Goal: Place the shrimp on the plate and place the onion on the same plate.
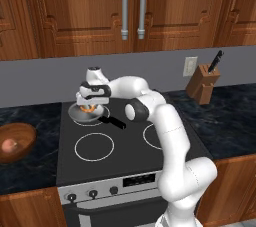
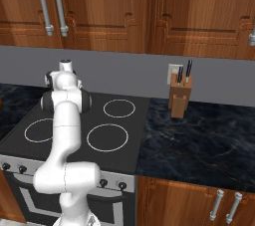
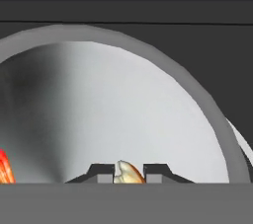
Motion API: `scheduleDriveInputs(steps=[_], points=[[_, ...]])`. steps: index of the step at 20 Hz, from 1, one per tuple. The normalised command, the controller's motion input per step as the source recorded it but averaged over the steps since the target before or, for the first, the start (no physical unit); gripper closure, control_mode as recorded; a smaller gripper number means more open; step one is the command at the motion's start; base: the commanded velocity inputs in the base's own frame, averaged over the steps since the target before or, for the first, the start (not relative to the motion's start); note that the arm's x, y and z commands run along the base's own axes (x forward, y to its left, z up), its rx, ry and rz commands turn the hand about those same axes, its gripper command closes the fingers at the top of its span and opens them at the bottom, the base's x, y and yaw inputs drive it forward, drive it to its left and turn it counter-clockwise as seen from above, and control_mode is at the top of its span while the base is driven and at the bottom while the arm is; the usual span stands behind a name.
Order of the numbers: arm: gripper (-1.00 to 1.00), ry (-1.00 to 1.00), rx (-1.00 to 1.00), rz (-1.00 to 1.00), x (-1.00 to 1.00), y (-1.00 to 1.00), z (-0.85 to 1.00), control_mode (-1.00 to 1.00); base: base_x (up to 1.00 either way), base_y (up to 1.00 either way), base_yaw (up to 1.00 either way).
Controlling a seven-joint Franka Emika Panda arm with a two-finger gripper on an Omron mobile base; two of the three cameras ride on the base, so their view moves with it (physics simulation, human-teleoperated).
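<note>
Shrimp (image 3: 127,173) sits pinched between the claw (image 3: 129,172) tips, low inside the grey frying pan (image 3: 197,104), straight lift needed.

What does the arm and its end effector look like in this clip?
A glossy white arm of rounded segments with dark grey joints. The end effector has a white body with a black band and two small dark fingertips. No cables or markings are visible.
</note>
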Motion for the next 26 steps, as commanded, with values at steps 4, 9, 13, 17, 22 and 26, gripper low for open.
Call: scheduleDriveInputs(steps=[4,9,13,17,22,26], points=[[1.0,0.0,0.0,0.0,-0.38,0.0,0.0,-1.0,0.0,0.0,0.0],[1.0,0.0,0.0,0.0,-0.37,0.0,0.0,-1.0,0.0,0.0,0.0],[1.0,0.0,0.0,0.0,-0.44,-0.14,0.02,-1.0,0.0,0.0,0.0],[1.0,-0.02,0.0,-0.01,-0.43,-0.29,0.0,-1.0,0.0,0.0,0.0],[1.0,-0.06,0.0,-0.02,-0.54,-0.3,0.0,-1.0,0.0,0.0,0.0],[1.0,-0.09,0.0,-0.02,-0.52,-0.29,0.0,-1.0,0.0,0.0,0.0]])
